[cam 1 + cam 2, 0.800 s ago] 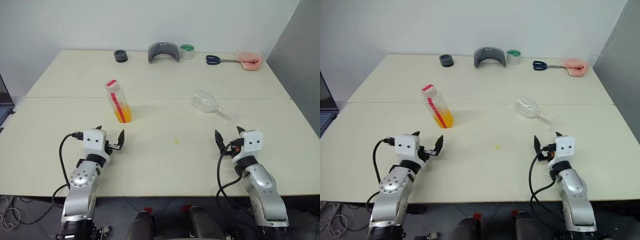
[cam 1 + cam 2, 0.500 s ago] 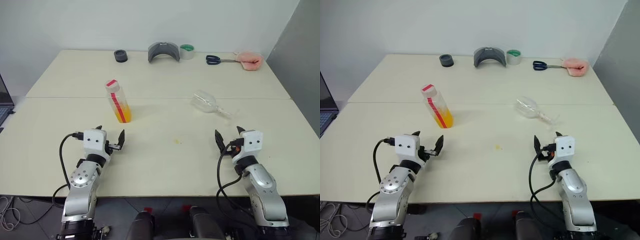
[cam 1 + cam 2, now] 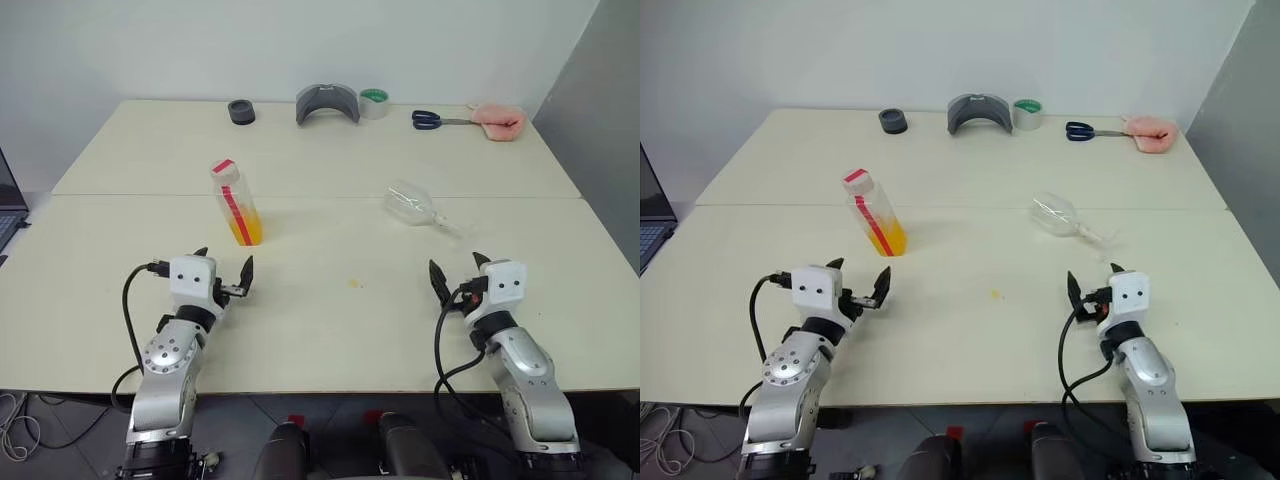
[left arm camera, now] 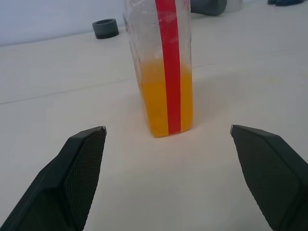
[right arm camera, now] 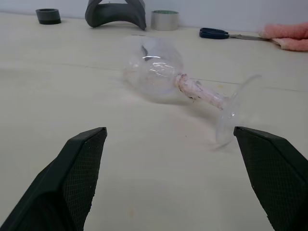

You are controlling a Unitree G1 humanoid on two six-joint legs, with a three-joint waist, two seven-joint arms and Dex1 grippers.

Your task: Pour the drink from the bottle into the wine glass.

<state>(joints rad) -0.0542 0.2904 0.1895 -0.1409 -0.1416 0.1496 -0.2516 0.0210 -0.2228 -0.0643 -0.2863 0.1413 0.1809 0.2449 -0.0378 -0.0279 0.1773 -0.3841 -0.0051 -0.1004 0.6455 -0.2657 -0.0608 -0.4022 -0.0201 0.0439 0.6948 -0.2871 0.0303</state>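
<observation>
Bottle (image 3: 236, 205) stands upright on the left half of the table (image 3: 330, 320), cap on, with drink (image 4: 163, 103) filling its lower part behind the red label strip. Glass (image 3: 418, 208) lies on its side on the right half, well apart from the bottle, bowl toward the middle of the table and foot toward the right edge. Left gripper (image 3: 227, 275) hovers near the bottle on the robot's side, fingers spread wide and holding nothing, the bottle framed between them in the wrist view. Right gripper (image 3: 458, 270) sits near the fallen glass, likewise spread and empty. Along the far edge lie a dark ring (image 3: 241, 111), a grey curved piece (image 3: 327, 103), tape (image 3: 374, 103), scissors (image 3: 436, 120) and a pink cloth (image 3: 498, 120).
</observation>
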